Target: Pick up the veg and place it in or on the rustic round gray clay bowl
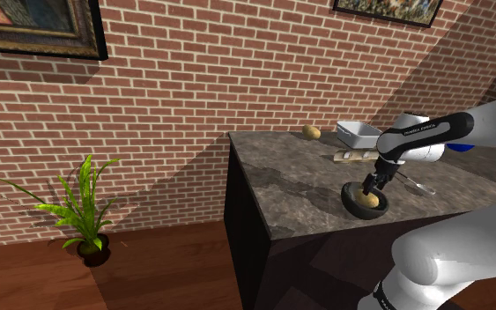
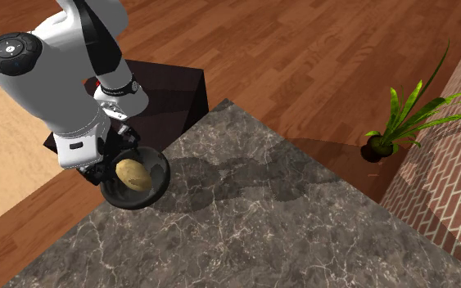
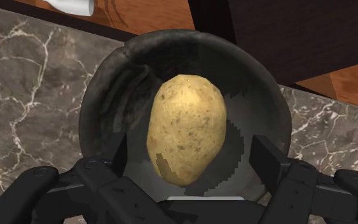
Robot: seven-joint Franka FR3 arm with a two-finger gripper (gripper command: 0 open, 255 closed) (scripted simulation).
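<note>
A brown speckled potato [image 3: 187, 127] lies inside the dark grey round bowl [image 3: 107, 83], which stands near the front edge of the marble counter [image 1: 299, 189]. My gripper [image 3: 193, 153] hangs just over the bowl, open. Its black fingers [image 3: 116, 153] stand on either side of the potato with gaps, not touching it. In the shoulder view the gripper [image 1: 374, 182] points down into the bowl [image 1: 353, 204], where the potato [image 1: 373, 201] rests. In the second exterior view the potato [image 2: 134, 174] lies in the bowl [image 2: 160, 182] beneath the arm's wrist.
A second potato [image 1: 311, 132] lies at the counter's far edge beside a white tray [image 1: 359, 134]. A flat light box [image 1: 356, 156] and a thin utensil [image 1: 418, 186] lie behind the bowl. A potted plant [image 1: 83, 211] stands on the wood floor by the brick wall.
</note>
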